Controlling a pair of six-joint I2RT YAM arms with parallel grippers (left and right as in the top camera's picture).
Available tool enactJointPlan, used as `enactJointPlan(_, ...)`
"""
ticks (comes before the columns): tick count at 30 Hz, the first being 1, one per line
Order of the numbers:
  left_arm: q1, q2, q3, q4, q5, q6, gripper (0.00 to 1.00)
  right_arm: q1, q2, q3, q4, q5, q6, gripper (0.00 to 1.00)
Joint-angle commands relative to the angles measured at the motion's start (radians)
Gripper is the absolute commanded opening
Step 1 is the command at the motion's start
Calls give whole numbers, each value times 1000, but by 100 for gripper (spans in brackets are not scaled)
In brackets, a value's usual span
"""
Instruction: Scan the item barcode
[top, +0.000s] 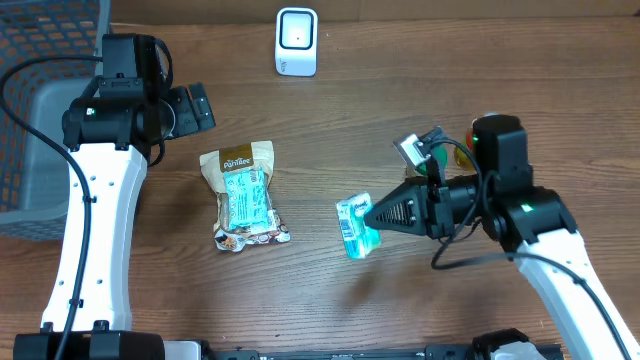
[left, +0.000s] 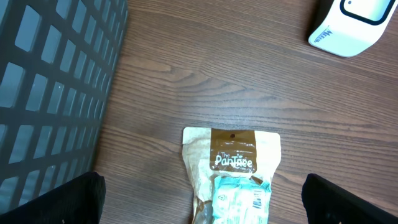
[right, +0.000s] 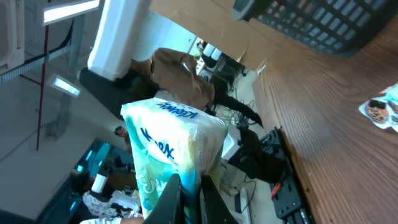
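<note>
Overhead, right gripper (top: 372, 216) pinches the tissue pack (top: 353, 232) well in front of the white scanner (top: 296, 41), while left gripper (top: 197, 108) hangs spread wide left of that scanner.

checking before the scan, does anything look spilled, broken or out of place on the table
Nothing stands out. The snack bag lies flat and whole on the table, the tissue pack is pinched in the right pincer, and the scanner sits by the far edge.
</note>
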Motion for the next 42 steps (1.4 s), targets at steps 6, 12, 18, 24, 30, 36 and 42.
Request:
enactJointPlan(6, -1, 3, 11, 1, 5, 18, 99, -6, -93, -2, 93, -33, 206, 4)
enactJointPlan(12, -1, 3, 11, 1, 5, 18, 100, -5, -94, -2, 106, -32, 241, 4)
enactJointPlan(18, -1, 3, 11, 1, 5, 18, 100, 0, -92, -6, 25, 319, 212, 4)
enactJointPlan(24, -1, 3, 11, 1, 5, 18, 100, 103, -34, -6, -196, 1035, 211, 4)
enactJointPlan(30, -1, 3, 11, 1, 5, 18, 99, 254, 105, 21, -164, 1155, 213, 4)
enactJointPlan(36, -1, 3, 11, 1, 5, 18, 99, 270, 304, 367, -424, 1252, 157, 4)
enactJointPlan(42, -1, 3, 11, 1, 5, 18, 100, 270, 527, 910, -743, 1439, 118, 4)
